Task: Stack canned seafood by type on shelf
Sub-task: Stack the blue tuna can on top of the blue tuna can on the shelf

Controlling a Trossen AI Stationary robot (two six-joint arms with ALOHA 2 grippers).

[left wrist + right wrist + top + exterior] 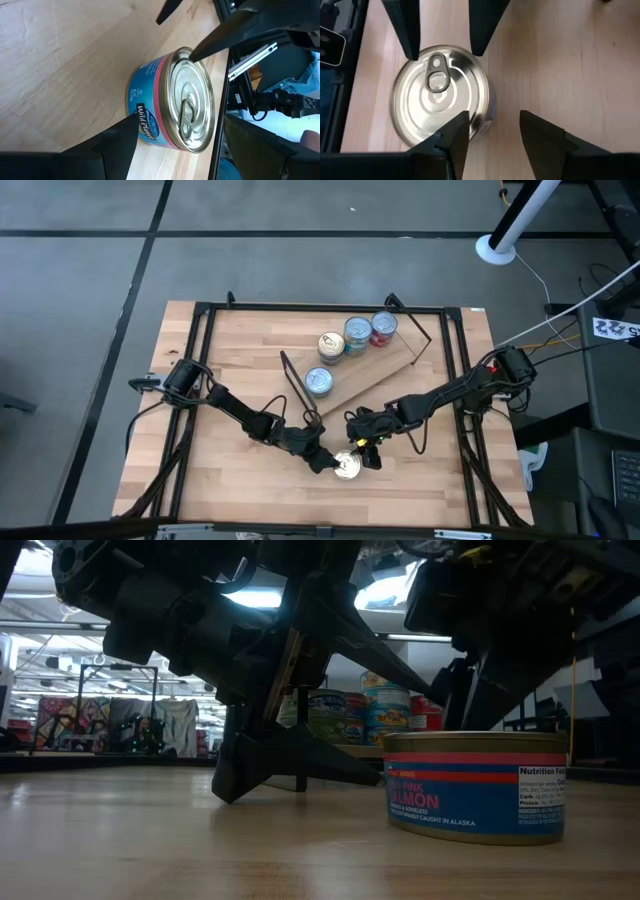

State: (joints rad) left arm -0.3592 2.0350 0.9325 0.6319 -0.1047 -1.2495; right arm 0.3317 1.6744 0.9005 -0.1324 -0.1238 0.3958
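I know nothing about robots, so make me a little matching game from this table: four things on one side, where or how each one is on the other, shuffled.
Things:
1. salmon tin
2. red tin
3. shelf
4. left gripper

Descriptions:
A. carries stacks of tins
B. open, low over the table next to the lone tin
C. sits on the bare tabletop
D. on the shelf, next to a blue tin

Pairs: 1-C, 2-D, 3-A, 4-B
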